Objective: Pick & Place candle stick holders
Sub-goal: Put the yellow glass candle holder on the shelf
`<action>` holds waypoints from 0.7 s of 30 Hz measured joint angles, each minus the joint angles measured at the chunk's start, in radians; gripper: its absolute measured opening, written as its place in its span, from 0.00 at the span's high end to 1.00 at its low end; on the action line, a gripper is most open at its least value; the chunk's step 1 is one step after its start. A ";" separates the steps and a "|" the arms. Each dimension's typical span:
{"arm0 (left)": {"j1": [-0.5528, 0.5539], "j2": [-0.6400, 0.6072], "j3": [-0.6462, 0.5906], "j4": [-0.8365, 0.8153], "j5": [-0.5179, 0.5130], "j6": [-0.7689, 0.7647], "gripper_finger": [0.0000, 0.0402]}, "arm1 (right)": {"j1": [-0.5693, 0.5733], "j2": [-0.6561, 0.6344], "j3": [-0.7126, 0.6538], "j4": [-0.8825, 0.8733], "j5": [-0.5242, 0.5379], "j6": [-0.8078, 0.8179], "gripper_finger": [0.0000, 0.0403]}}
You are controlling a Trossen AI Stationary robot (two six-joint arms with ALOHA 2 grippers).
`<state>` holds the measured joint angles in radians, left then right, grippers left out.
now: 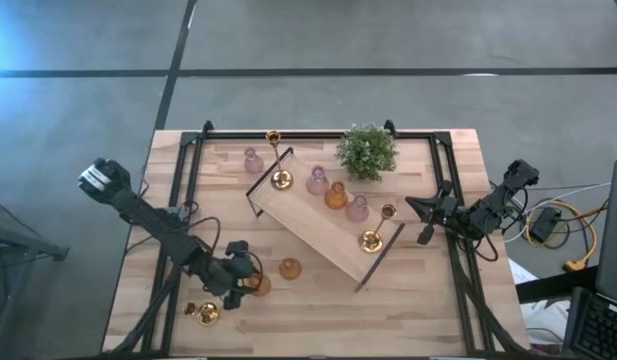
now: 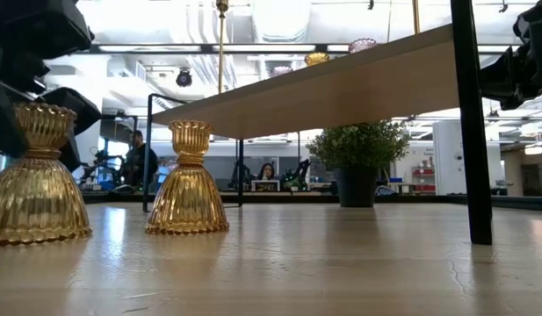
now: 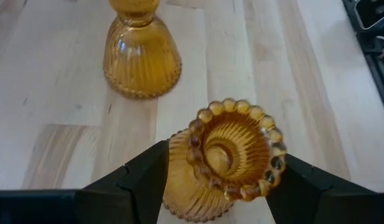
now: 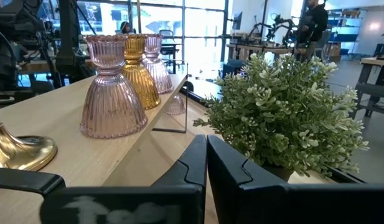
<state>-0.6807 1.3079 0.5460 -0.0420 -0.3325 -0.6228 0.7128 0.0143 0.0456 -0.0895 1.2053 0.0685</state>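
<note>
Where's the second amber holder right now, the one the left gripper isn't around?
In the high view the free amber holder stands on the table's front left part, just right of the left gripper, off the wooden tray's near edge.
</note>
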 joint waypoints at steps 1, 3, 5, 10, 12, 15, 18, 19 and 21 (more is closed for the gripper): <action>0.000 0.000 -0.009 0.016 -0.002 0.000 0.42 | 0.000 0.000 0.000 0.000 0.000 0.000 0.98; 0.000 0.000 -0.027 0.068 -0.004 0.003 0.42 | 0.000 0.000 0.000 0.000 0.000 0.002 0.98; 0.000 0.000 -0.049 0.136 -0.008 0.020 0.42 | 0.000 0.000 0.000 0.000 0.000 0.000 0.98; 0.000 0.000 -0.103 0.261 -0.009 0.044 0.42 | 0.000 0.000 0.000 0.000 0.000 0.000 0.98; 0.000 0.000 -0.122 0.269 -0.009 0.030 0.42 | 0.000 0.000 0.000 0.000 0.000 0.002 0.98; 0.000 0.000 -0.140 0.273 -0.010 0.016 0.42 | 0.000 0.000 0.000 0.000 0.000 0.001 0.98; 0.000 0.001 -0.144 0.288 -0.010 0.024 0.42 | 0.000 0.000 0.000 0.000 0.000 0.000 0.98; 0.000 0.001 -0.143 0.295 -0.010 0.031 0.42 | 0.000 0.000 0.000 0.000 0.000 0.000 0.98; 0.000 0.001 -0.143 0.301 -0.010 0.050 0.42 | 0.000 0.000 0.000 0.000 0.000 0.002 0.98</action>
<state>-0.6807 1.3087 0.4026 0.2591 -0.3428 -0.5730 0.7129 0.0143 0.0456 -0.0898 1.2057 0.0702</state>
